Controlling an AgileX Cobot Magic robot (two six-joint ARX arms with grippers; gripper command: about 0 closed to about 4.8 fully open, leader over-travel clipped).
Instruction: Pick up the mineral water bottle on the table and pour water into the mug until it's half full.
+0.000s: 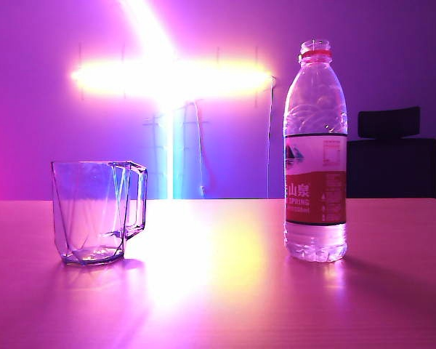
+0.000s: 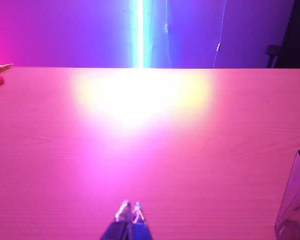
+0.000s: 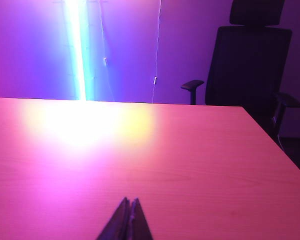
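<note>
You had one wide, glossy pink-purple wooden desk (image 1: 218,305). On it, at the right of the exterior frame, stood one tall clear ribbed plastic mineral water bottle (image 1: 315,153), uncapped, upright, seemingly nearly full: likely heavy and squashy, so grip the labelled waist gently. One short clear faceted glass mug (image 1: 94,212) sat at the left, well apart, rigid, slippery, breakable. The left gripper (image 2: 129,212) and right gripper (image 3: 128,207) each hovered low over bare desk, jaws clenched on nothing.

Your table layout: mug left, bottle right.
The mug (image 1: 98,212) and the mineral water bottle (image 1: 315,153) stand well apart on the table (image 1: 218,305); a chair (image 1: 392,156) sits behind.
</note>
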